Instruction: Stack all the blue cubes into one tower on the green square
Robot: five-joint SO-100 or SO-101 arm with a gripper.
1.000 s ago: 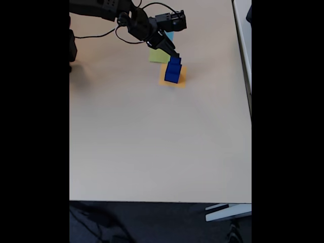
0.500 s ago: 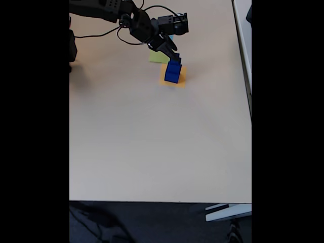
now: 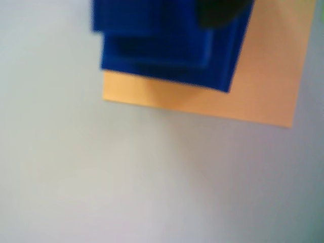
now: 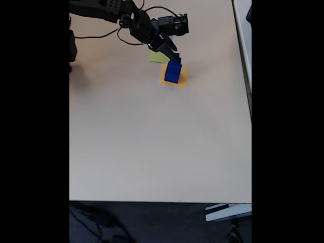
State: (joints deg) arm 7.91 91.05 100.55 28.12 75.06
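Note:
The blue cubes [image 4: 172, 72] stand piled as a tower on an orange square [image 4: 181, 77], not on the green square [image 4: 156, 57], which lies just behind and to the left, partly under the arm. My gripper [image 4: 174, 54] reaches down from the upper left onto the tower's top. From above, in the blurred wrist view, the layers step outward: a small top cube [image 3: 126, 15], a medium one [image 3: 152, 48] and a large one [image 3: 229, 66] on the orange paper [image 3: 253, 81]. A dark finger [image 3: 223, 10] shows beside the top cube. The jaws stand part open.
A light-blue square [image 4: 170, 36] peeks out behind the gripper. The arm's base and cables [image 4: 101, 10] fill the upper left. The table's right edge [image 4: 250, 101] and front edge [image 4: 162, 201] bound a wide bare tan surface.
The gripper has barely moved; the tower stays on the orange square.

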